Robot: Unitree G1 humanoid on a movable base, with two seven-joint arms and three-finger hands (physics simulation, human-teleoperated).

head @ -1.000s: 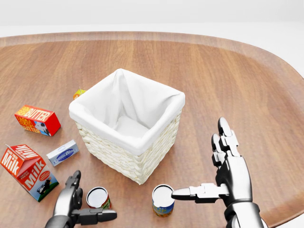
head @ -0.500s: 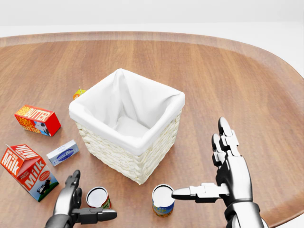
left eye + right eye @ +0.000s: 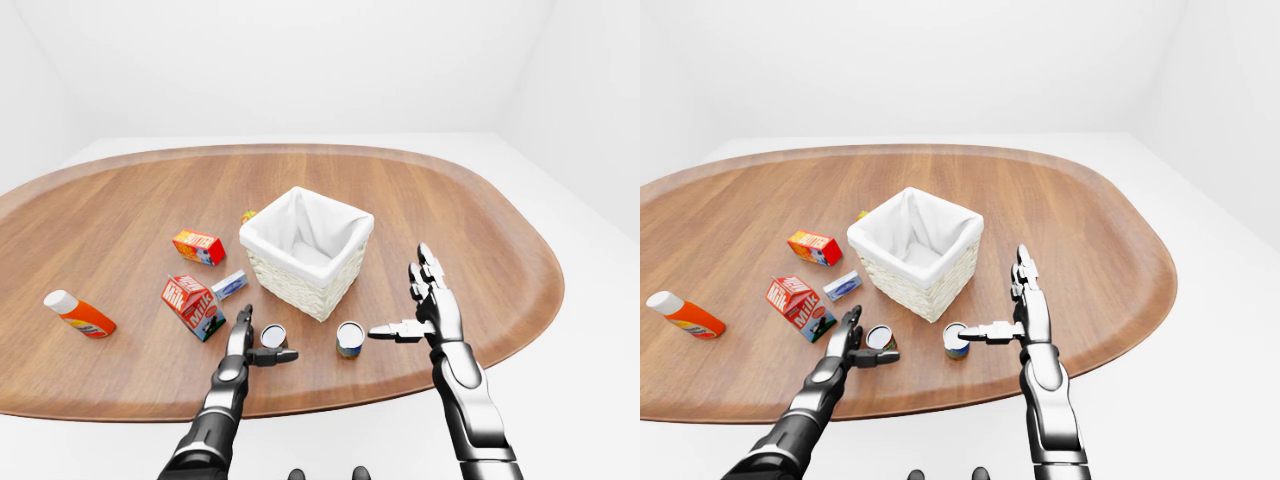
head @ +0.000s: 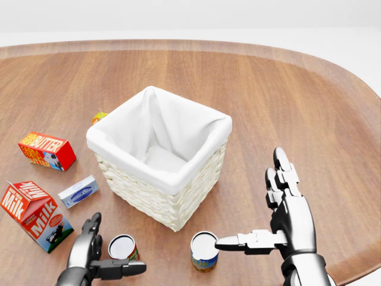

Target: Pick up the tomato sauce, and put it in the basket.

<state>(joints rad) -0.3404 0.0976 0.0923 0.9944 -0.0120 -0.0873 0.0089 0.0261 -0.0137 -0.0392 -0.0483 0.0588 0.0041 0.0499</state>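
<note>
On the wooden table (image 4: 309, 95) nothing has shifted this past second: your open left hand (image 4: 98, 259) stands spread around the tomato sauce can (image 4: 123, 247), unclosed, below the basket (image 4: 158, 196). Close it.

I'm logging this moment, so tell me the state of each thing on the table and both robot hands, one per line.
Basket: upright, open, nothing visible inside.
Red-label can: upright, inside the left robot hand's open fingers.
Blue-label can: upright, right thumb at its rim.
Milk carton: upright.
Butter box: lying flat.
Orange bottle: upright, capped.
Left robot hand: open.
Right robot hand: open.
</note>
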